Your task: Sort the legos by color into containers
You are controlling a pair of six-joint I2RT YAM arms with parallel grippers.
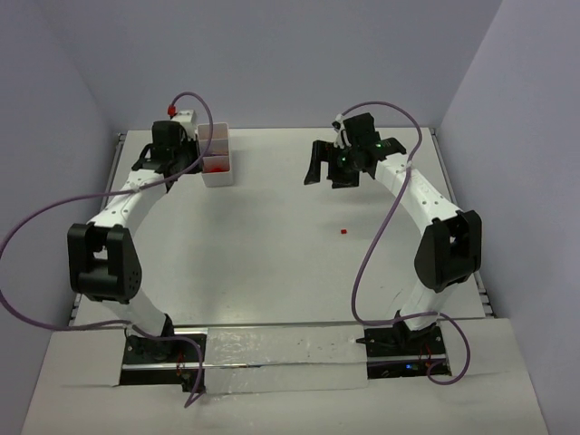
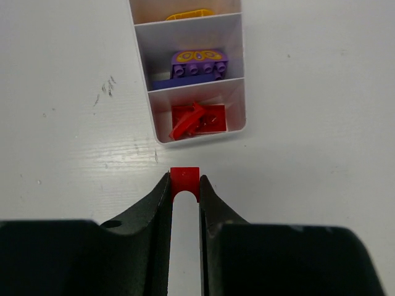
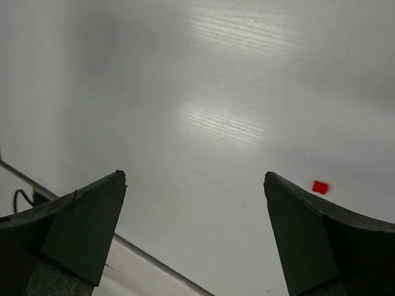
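A stray red lego (image 1: 343, 231) lies on the table (image 1: 272, 272) at 3 o'clock of centre. The right fingers (image 3: 86, 228) hang spread wide and empty, likely lining up for it. At 11 o'clock, the left fingers (image 2: 162, 197) pinch a red piece (image 2: 185, 175) just short of the white tray (image 2: 238, 74). The matching red legos (image 2: 197, 120) fill its nearest compartment, at 11 o'clock, with a purple lego (image 2: 199, 63) and an orange lego (image 2: 188, 13) beyond.

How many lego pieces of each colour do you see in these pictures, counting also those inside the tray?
Red: 4 at least (held piece in the left gripper, loose piece on the table, red pile of 2 or more in the tray).
Purple pieces: 2.
Orange piece: 1 in view; its compartment is cut off.
Total: 7 at least.
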